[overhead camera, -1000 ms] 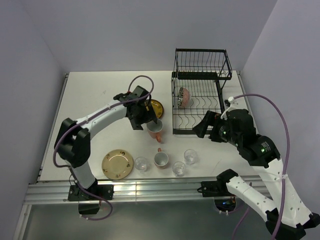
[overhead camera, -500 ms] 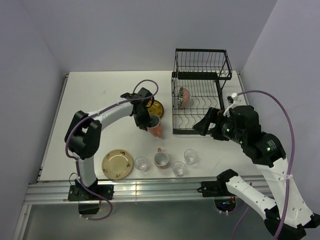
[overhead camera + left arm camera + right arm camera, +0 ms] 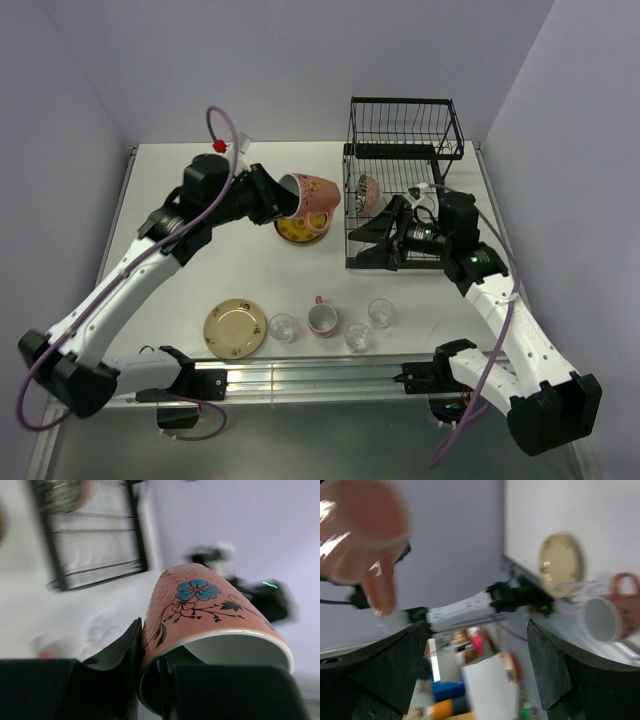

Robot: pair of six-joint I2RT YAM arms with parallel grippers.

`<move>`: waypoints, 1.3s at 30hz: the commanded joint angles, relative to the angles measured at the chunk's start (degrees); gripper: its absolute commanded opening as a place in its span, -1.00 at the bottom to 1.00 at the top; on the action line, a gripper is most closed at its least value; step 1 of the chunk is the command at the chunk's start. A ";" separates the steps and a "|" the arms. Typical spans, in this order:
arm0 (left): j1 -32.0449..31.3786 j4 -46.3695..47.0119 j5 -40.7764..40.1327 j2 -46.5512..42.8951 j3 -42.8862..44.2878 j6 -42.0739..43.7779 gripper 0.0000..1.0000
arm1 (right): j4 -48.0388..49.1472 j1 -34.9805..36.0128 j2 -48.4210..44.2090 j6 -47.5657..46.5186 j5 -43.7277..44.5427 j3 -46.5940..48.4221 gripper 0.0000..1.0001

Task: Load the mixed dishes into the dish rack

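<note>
Raised mug (image 3: 200, 612): salmon-orange, dimpled surface, one blue flower with black stems and leaves, white interior.
Second mug (image 3: 321, 318): orange outside, white inside.
Far plate (image 3: 300, 232): yellow with dark markings.
Near plate (image 3: 236, 328): tan.
Bowl (image 3: 368, 195): dark patterned exterior, apparently pinkish inside.
Three glasses (image 3: 283, 327): clear.
Dish rack (image 3: 400, 99): black wire.
Table (image 3: 250, 270): white.

Place: a robotics lab test cell.
Walls: plain lavender panels (image 3: 300, 60) close in a white table (image 3: 240, 270) at 9, 12 and 3 o'clock.
Mounting: an aluminium rail (image 3: 320, 375) at 6 o'clock carries two cabled robot arms (image 3: 130, 290).
Props: a dish rack (image 3: 404, 101) at 1 o'clock.
</note>
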 commanded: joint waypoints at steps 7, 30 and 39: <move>-0.10 34.18 12.20 -6.17 -12.31 -13.23 -1.00 | 53.62 2.57 0.05 37.46 -10.93 -7.37 0.72; -3.53 41.83 13.70 -1.77 -10.28 -14.99 -1.00 | 64.36 8.72 5.85 41.69 -1.71 -5.35 0.26; -4.76 41.13 11.59 -2.13 -11.43 -14.20 -1.00 | 59.29 9.60 4.45 39.67 4.62 -5.09 -1.00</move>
